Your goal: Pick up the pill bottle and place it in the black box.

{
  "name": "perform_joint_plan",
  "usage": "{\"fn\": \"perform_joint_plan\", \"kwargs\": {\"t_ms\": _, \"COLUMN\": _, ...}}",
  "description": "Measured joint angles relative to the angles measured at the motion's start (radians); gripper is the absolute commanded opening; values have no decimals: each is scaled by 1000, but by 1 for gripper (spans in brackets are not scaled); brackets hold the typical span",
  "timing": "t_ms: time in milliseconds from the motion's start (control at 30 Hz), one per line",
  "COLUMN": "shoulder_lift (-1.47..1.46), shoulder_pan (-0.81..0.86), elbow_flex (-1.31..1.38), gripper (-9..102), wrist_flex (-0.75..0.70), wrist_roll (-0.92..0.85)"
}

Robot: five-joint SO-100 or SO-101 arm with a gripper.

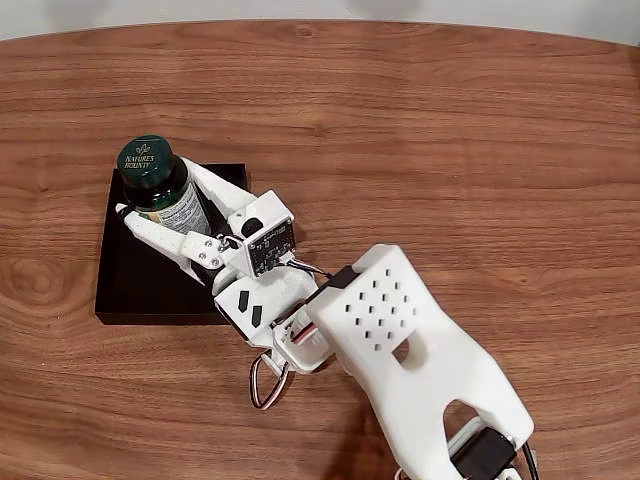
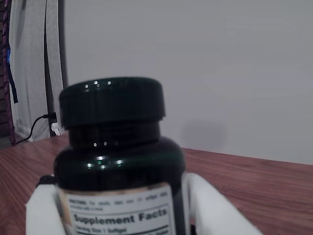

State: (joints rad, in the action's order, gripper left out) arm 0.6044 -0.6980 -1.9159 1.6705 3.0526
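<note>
The dark green pill bottle (image 1: 158, 180) is held at the far left corner of the black box (image 1: 140, 285) in the fixed view. Its round cap reads "Nature's Bounty", and the white label faces the arm. My white gripper (image 1: 152, 190) reaches in from the lower right and is shut on the pill bottle, one finger on each side of its body. The wrist view has the pill bottle (image 2: 115, 147) close up, its "Supplement Facts" label showing between my white fingers (image 2: 210, 205). I cannot tell whether the bottle's base touches the box floor.
The box lies on a brown wooden table (image 1: 450, 130), toward the left. My white arm (image 1: 400, 340) crosses the lower right of the fixed view. In the wrist view a pale wall and a plugged-in cable (image 2: 36, 125) stand behind the table.
</note>
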Motion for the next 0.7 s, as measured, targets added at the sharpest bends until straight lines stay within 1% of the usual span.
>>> {"fn": "perform_joint_plan", "kwargs": {"t_ms": 167, "shoulder_lift": -11, "shoulder_pan": 9, "elbow_flex": 17, "gripper": 36, "wrist_flex": 3, "wrist_roll": -2}}
{"fn": "perform_joint_plan", "kwargs": {"t_ms": 367, "shoulder_lift": -17, "shoulder_pan": 23, "elbow_flex": 20, "gripper": 41, "wrist_flex": 17, "wrist_roll": -2}}
{"fn": "perform_joint_plan", "kwargs": {"t_ms": 700, "shoulder_lift": -11, "shoulder_pan": 54, "elbow_flex": -37, "gripper": 43, "wrist_flex": 12, "wrist_roll": -14}}
